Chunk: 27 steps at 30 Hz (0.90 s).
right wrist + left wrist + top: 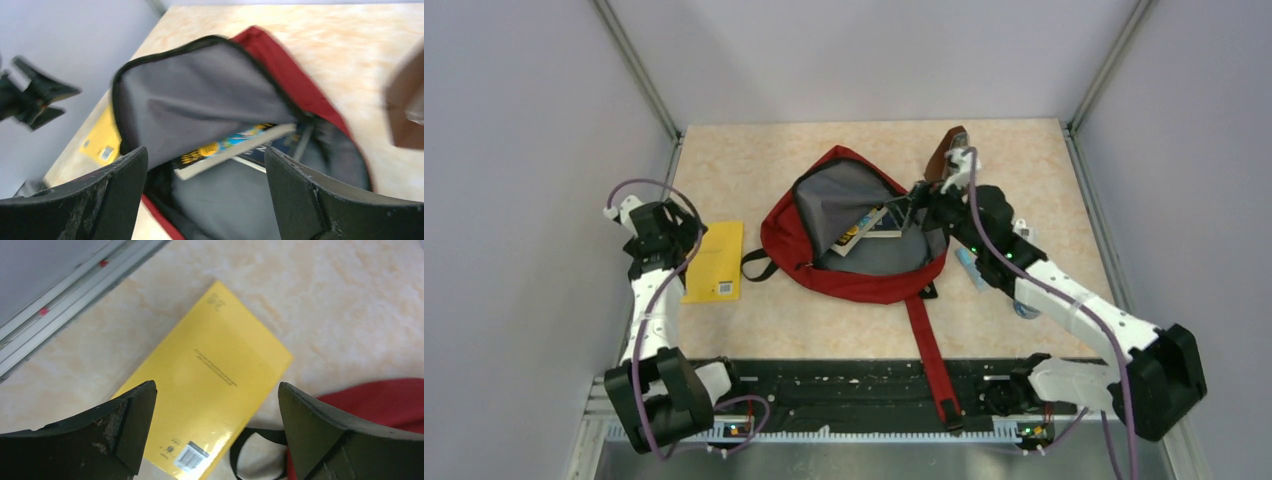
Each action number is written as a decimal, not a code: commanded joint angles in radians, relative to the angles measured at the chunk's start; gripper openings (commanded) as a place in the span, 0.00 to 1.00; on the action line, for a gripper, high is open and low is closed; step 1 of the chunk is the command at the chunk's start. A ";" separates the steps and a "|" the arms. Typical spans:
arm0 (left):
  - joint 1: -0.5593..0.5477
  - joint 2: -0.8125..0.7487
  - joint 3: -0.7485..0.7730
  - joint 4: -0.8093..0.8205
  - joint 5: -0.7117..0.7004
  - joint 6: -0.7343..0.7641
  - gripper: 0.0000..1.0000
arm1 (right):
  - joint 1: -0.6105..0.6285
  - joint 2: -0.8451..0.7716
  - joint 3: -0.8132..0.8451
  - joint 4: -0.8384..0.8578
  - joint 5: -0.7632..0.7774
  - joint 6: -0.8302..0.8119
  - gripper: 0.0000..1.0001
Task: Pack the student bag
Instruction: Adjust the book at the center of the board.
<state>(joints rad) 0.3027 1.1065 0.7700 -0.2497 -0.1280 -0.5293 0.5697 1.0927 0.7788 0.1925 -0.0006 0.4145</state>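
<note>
The student bag [819, 268], dark red with grey lining, lies open in the middle of the table, its long red strap [930, 352] running toward the near edge. Two books [865, 227] lie inside its opening. My right gripper [911, 207] is open and empty at the bag's right rim; in the right wrist view [205, 150] it faces the grey lining [200, 97] and the books [232, 146]. A yellow book [716, 260] lies flat left of the bag. My left gripper [686, 238] is open and empty above the yellow book [220, 365].
A brown object [948, 152] stands behind the right gripper and shows in the right wrist view [405, 107]. A light blue item [972, 268] lies under the right arm. A black strap loop [247, 442] lies between yellow book and bag [385, 400]. The wall rail [60, 295] is close on the left.
</note>
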 commanded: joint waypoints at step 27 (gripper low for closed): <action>0.157 0.298 -0.104 0.054 0.139 -0.068 0.94 | 0.398 1.277 1.342 -0.551 -0.319 -0.144 0.75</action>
<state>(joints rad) 0.4610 1.4181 0.7166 -0.2298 -0.1078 -0.5522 0.9417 2.2749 1.9865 -0.2760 -0.3328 0.2615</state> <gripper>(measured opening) 0.946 0.754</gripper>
